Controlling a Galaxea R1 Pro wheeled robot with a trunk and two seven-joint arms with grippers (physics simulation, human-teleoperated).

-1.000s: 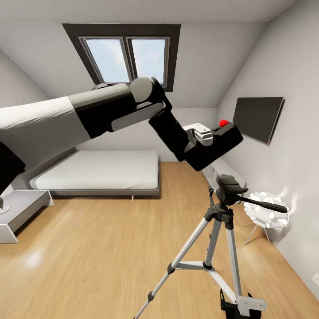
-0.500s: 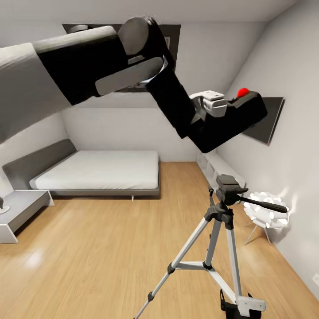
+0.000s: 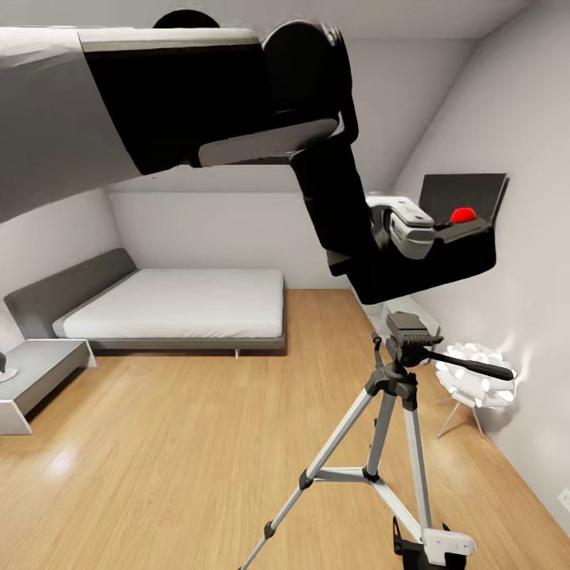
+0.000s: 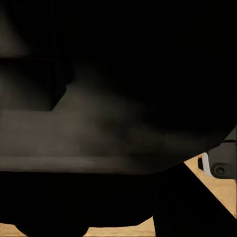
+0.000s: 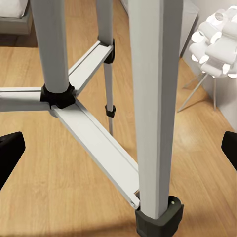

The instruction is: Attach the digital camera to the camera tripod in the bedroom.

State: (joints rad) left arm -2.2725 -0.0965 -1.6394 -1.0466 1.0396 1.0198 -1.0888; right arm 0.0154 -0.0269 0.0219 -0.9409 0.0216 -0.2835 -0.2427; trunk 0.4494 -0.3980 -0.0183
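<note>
Head view, bedroom interior.

Left arm [image 3: 198, 119]: spans the upper left and centre of the frame, grey and black segments, forearm dropping toward centre right.

Left gripper [image 3: 412, 233]: at centre right, white-grey housing, fingers closed on the digital camera [image 3: 431, 265].

Digital camera: black boxy body with a red button on top, held roughly level in the air, directly above the head of the camera tripod [image 3: 392, 412] and apart from it by a small gap. In the left wrist view the camera's dark body [image 4: 118, 98] lies close against the lens, with wood floor at the lower right corner.

Camera tripod: lower centre right, standing on the light wood floor [image 3: 158, 459]; 3 silver legs, black joints, black head with a long black pan handle pointing right.

Right gripper [image 5: 118, 148]: 2 black fingertips at opposite edges of the right wrist view, spread wide apart and holding nothing; tripod legs, braces and 1 black foot between and beyond them.

Other items: grey-framed white bed [image 3: 174, 305] at centre left; black wall TV [image 3: 467, 194] at right, behind the camera; white petal-like lamp [image 3: 475, 384] at lower right; low grey shelf [image 3: 32, 372] at left edge.
</note>
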